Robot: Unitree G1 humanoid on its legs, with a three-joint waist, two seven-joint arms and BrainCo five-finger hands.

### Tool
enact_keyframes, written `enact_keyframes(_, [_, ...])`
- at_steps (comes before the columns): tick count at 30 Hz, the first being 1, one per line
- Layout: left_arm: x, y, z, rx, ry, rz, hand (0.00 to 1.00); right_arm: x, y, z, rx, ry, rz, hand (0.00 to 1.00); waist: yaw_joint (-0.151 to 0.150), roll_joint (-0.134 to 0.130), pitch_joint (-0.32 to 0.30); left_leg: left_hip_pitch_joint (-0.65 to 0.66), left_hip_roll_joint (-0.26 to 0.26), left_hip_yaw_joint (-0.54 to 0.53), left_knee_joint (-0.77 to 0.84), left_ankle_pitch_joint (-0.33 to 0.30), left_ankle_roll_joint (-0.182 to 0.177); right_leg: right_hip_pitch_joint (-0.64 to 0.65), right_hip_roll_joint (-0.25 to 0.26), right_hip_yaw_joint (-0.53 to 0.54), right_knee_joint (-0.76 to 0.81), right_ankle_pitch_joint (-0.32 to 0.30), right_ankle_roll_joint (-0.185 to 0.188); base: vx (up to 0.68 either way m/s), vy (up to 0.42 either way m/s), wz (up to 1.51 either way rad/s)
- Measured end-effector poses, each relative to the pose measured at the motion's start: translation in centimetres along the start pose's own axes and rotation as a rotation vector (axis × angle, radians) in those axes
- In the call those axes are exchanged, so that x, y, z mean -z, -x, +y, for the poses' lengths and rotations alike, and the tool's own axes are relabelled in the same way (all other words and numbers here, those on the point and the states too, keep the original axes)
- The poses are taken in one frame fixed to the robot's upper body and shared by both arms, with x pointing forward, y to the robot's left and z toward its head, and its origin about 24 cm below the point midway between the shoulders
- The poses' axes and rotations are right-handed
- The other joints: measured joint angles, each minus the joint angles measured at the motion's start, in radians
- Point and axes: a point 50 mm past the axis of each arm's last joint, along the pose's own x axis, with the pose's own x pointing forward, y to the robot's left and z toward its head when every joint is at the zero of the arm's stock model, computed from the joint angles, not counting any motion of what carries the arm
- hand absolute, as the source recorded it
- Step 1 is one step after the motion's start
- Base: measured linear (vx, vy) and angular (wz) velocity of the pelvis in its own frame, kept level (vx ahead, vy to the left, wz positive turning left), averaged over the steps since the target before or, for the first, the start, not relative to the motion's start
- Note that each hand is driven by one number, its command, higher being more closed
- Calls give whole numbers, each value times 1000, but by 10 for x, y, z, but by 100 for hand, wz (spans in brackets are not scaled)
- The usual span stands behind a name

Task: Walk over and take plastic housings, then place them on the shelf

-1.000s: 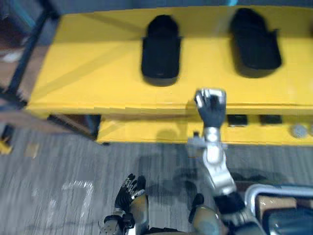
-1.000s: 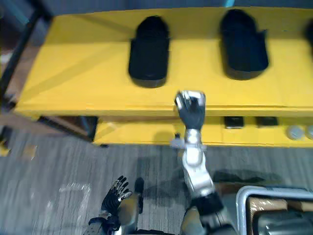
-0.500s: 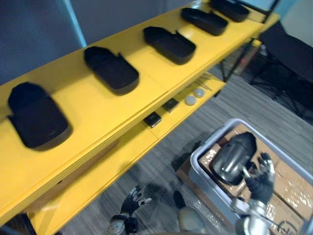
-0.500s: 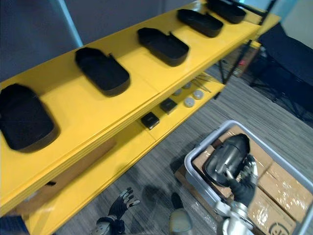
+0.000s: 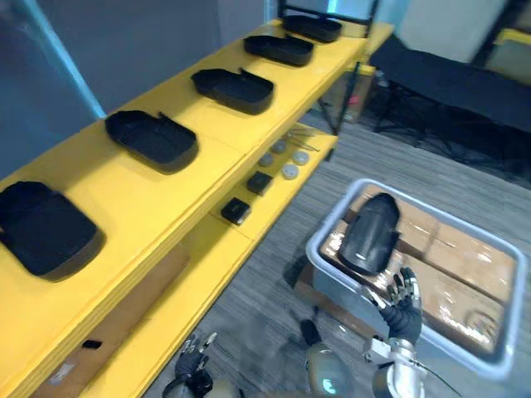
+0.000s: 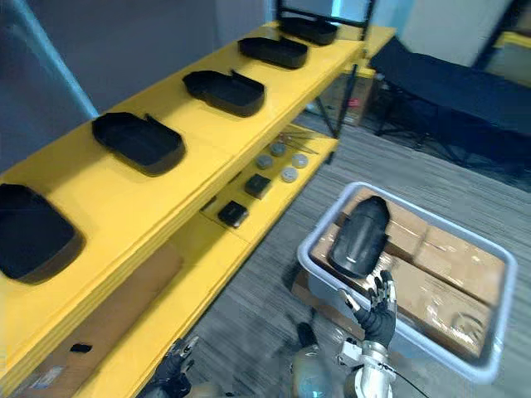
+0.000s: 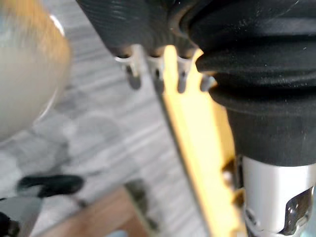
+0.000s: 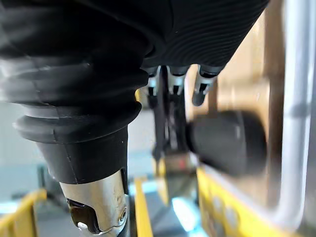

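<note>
While the right hand (image 5: 404, 303) hovers at the near rim of the grey bin (image 5: 440, 214) on the floor, its fingers are spread straight and it holds nothing. The step in hand looks like the pickup. 1 dark plastic housing (image 5: 369, 235) lies in the bin's left end, propped on the cardboard boxes (image 5: 465, 265) packed inside, just beyond the fingertips. The left hand (image 5: 192, 365) hangs low beside the yellow shelf (image 5: 207, 166), its fingers loose and empty. 5 black housings (image 5: 153, 139) already sit in a row along the shelf's top tier. The next move probably calls for the right hand to reach over the rim and curl round the housing's rounded shell. That smooth, domed shell may slip, so a firm wrap seems wise before the hand lifts it clear and the robot turns toward the shelf.
</note>
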Motion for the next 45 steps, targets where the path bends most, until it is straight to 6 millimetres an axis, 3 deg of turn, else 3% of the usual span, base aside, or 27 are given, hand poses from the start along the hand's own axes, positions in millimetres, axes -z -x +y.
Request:
enact_keyframes(2, [-3,-2,2,-36,-9,-1,0,5,2,1,-3,7,21,0,13,-3,1,-17,43,19,-8,28,-13,1,-20,-77,172,-124,-4,-114,-77,-58])
enact_keyframes(4, [-4,-2,8,-55,-27,1,0,7,4,12,-27,11,21,0,29,-4,1,-34,83,33,-15,51,-36,19,-89,-110,259,-160,-28,-53,-143,-39])
enact_keyframes(6, [0,-3,21,-92,-51,38,0,9,4,20,-36,2,29,0,46,-3,2,-30,127,42,-16,58,-55,38,-159,-109,294,-162,-35,-16,-273,-39])
enact_keyframes(8, [5,-3,33,-129,-44,82,0,9,4,22,-29,10,28,0,50,-5,0,-30,185,40,-14,71,-105,39,-216,-108,284,-132,-51,26,-415,-33])
enact_keyframes(9, [2,-2,41,-159,-16,69,0,12,7,22,-26,24,38,0,51,-20,-7,-26,215,36,-11,88,-152,40,-239,-109,243,-22,-52,87,-560,-21])
enact_keyframes(10, [0,-5,42,-170,20,74,0,18,8,21,-28,49,73,0,52,-15,-5,-10,258,4,-24,111,-187,61,-203,-153,256,-84,70,97,-585,-32])
enact_keyframes(11, [2,-5,38,-165,63,80,0,21,8,19,-40,74,94,0,51,-3,0,16,283,-10,-57,135,-196,72,-191,-206,262,-138,134,84,-413,-34])
enact_keyframes(12, [3,-6,34,-164,87,77,0,22,9,18,-53,96,103,0,49,-2,-1,28,291,-12,-76,147,-203,75,-187,-233,268,-181,153,65,-396,-41])
enact_keyframes(13, [0,-8,26,-154,122,54,0,24,11,15,-78,131,115,0,45,-2,-1,37,303,-16,-101,169,-204,85,-183,-277,267,-271,177,77,-574,-24])
enact_keyframes(14, [-1,-11,8,-114,150,53,0,25,9,11,-104,162,127,0,27,7,5,28,319,-24,-109,194,-172,81,-167,-294,268,-326,171,55,-472,-6])
enact_keyframes(15, [0,-12,-3,-87,154,58,0,25,7,8,-110,176,130,0,16,16,10,17,326,-32,-112,216,-138,76,-158,-305,277,-330,163,16,-415,11])
enact_keyframes(16, [-1,-13,-21,-24,147,47,0,24,5,5,-124,189,131,0,0,12,11,-2,323,-36,-118,276,-61,65,-152,-309,281,-339,146,-2,-263,9])
enact_keyframes(18, [7,-8,-49,65,104,57,0,21,2,-1,-124,186,123,0,-12,5,15,-35,319,-19,-93,371,0,67,-147,-311,259,-342,118,0,-318,-1])
enact_keyframes(19, [12,-6,-56,88,89,67,0,20,1,-3,-116,177,123,0,-12,-1,19,-48,308,-16,-70,347,-9,68,-148,-305,251,-340,111,-4,-140,-7])
enact_keyframes(21, [16,-2,-70,142,41,67,0,16,-6,-11,-100,174,111,0,-1,2,21,-93,203,-23,-25,209,-53,78,-160,-298,212,-319,98,-4,13,-8])
enact_keyframes(22, [15,-2,-69,142,22,58,0,16,-6,-10,-101,173,113,0,-1,-1,24,-95,186,-25,-29,193,-49,89,-162,-304,204,-317,98,9,46,17])
enact_keyframes(23, [11,-3,-66,145,-15,38,0,17,-8,-7,-106,169,112,0,3,-9,28,-89,144,-58,-69,189,-48,102,-179,-314,196,-312,106,11,49,29])
enact_keyframes(26, [4,-3,-66,169,-93,4,0,20,-26,-8,-58,199,107,0,27,2,39,-45,70,-94,-195,214,-116,106,-215,-324,154,-267,150,-1,129,20])
enact_keyframes(29, [-10,-5,-65,206,-204,-65,0,18,-64,1,11,184,89,0,75,19,76,-66,18,-98,-159,219,-123,161,-260,-331,39,-174,181,-65,276,9])
enact_keyframes(32, [-24,-7,-60,208,-261,-118,0,0,-100,21,9,159,28,0,113,28,113,-120,5,-125,-111,204,-99,178,-270,-364,-27,-124,190,-125,130,22])
enact_keyframes(33, [-31,-8,-61,217,-287,-146,0,-19,-121,32,12,124,-24,0,116,32,140,-163,2,-151,-88,198,-90,174,-269,-387,-48,-102,193,-219,95,45])
enact_keyframes(34, [-40,-10,-67,235,-294,-179,0,-41,-144,41,23,117,-80,0,138,33,172,-191,2,-159,-78,192,-79,166,-265,-396,-68,-78,191,-208,71,35])
enact_keyframes(35, [-44,-10,-69,243,-293,-193,0,-52,-154,43,33,114,-100,0,151,35,178,-212,2,-163,-67,191,-77,155,-264,-398,-78,-66,191,-229,65,18])
enact_keyframes(37, [-50,-11,-75,278,-304,-240,0,-92,-184,44,82,80,-181,0,195,49,186,-293,1,-187,-19,179,-65,126,-259,-413,-106,-32,192,-184,69,16])
enact_keyframes(40, [-53,-10,-77,295,-304,-266,0,-134,-203,49,92,51,-272,0,221,70,198,-346,-3,-205,32,173,-56,108,-262,-420,-109,-18,200,-93,75,11])
enact_keyframes(43, [-53,-10,-77,314,-299,-274,0,-161,-213,51,102,58,-321,0,234,90,208,-387,-5,-224,61,173,-54,90,-262,-434,-109,-9,200,-55,54,14])
enact_keyframes(45, [-52,-11,-78,324,-296,-276,0,-175,-221,42,141,85,-331,0,251,112,218,-413,-7,-238,82,173,-54,81,-262,-442,-107,-6,201,-40,31,11])
